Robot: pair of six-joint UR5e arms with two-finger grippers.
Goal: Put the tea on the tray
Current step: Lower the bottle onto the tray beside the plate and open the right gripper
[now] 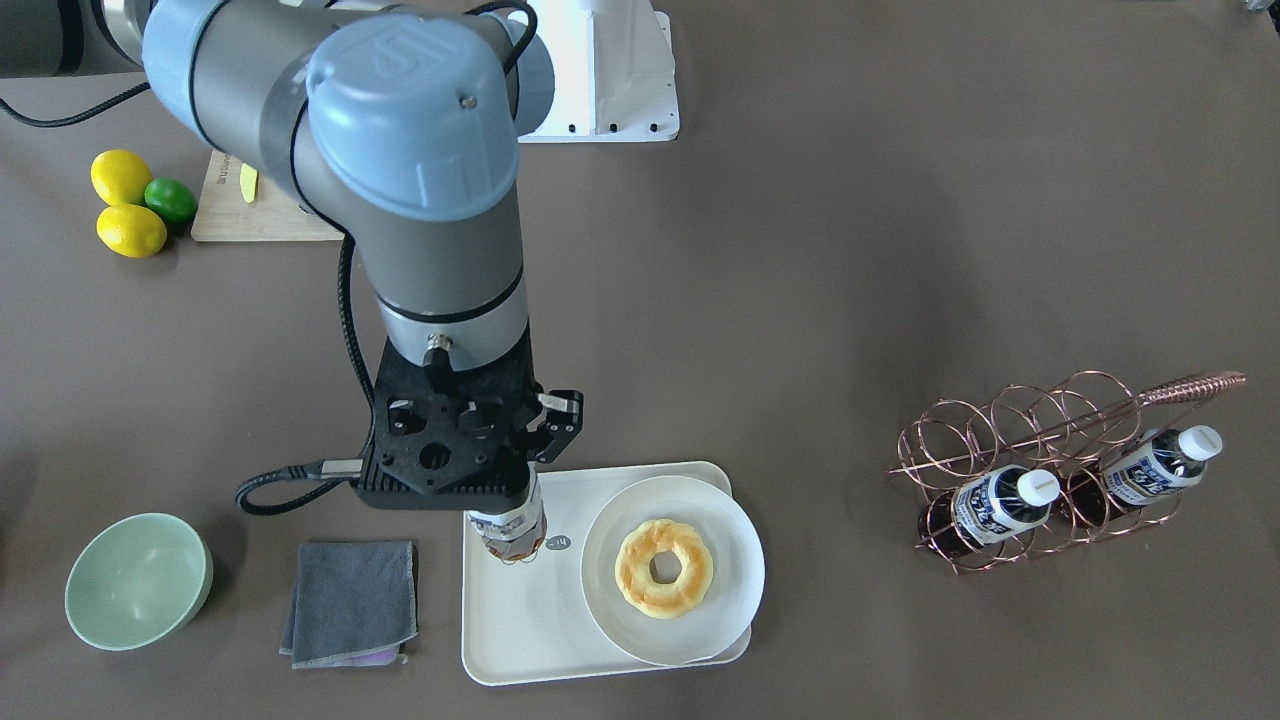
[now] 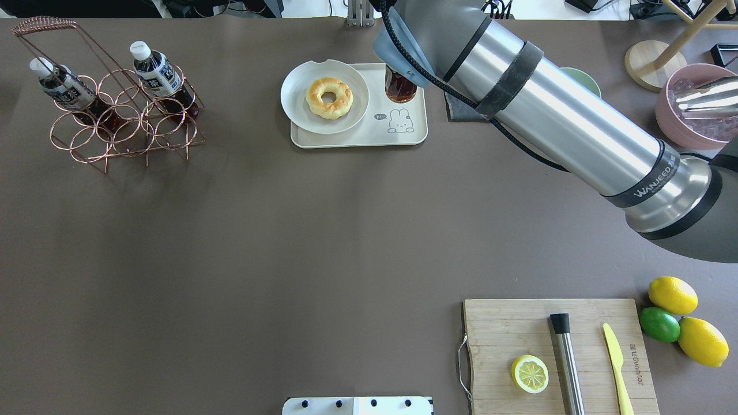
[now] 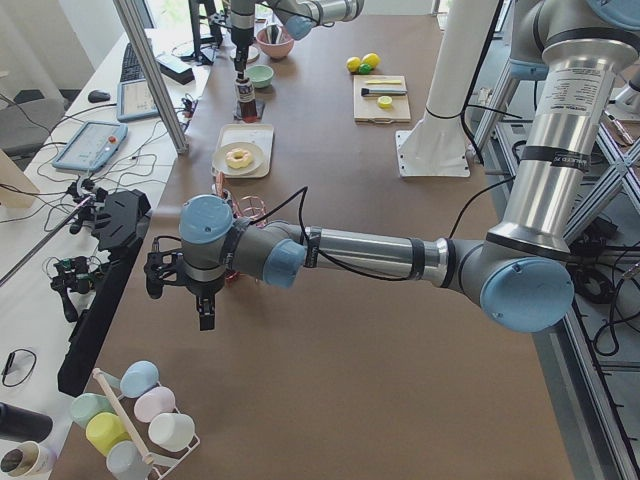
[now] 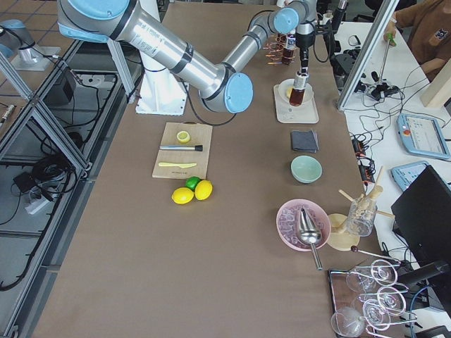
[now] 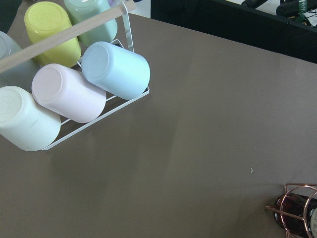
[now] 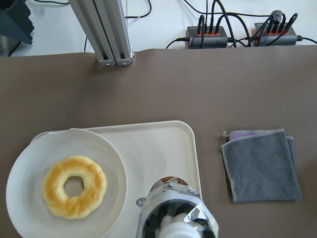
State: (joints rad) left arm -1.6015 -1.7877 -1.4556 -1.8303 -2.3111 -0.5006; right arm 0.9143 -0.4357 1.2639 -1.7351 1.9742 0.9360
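Brown matting covers the long table, with desks and cables along its far edge. In the lower middle of the front-facing view lies the tray (image 1: 520, 625), cream with a raised rim. A round white plate (image 1: 735, 590) holding a doughnut (image 1: 663, 567) overlaps the tray's right end. The tea (image 1: 512, 530) is held upright in the air above the tray's left end, just beside the plate and next to a small printed speech bubble. Its base does not rest on the tray floor. The right gripper (image 4: 301, 70) comes straight down on the bottle, and in the side views its jaws look narrow and clamped on the capped top. A folded grey cloth (image 1: 350, 600) and a green bowl (image 1: 138, 580) lie to the left of the tray. At the right of that view a copper wire rack (image 1: 1195, 383) holds two more bottles (image 1: 1000, 505). In the left side view the left gripper (image 3: 205, 318) hangs over the table at lower left, near the rack, and its jaws stand open.
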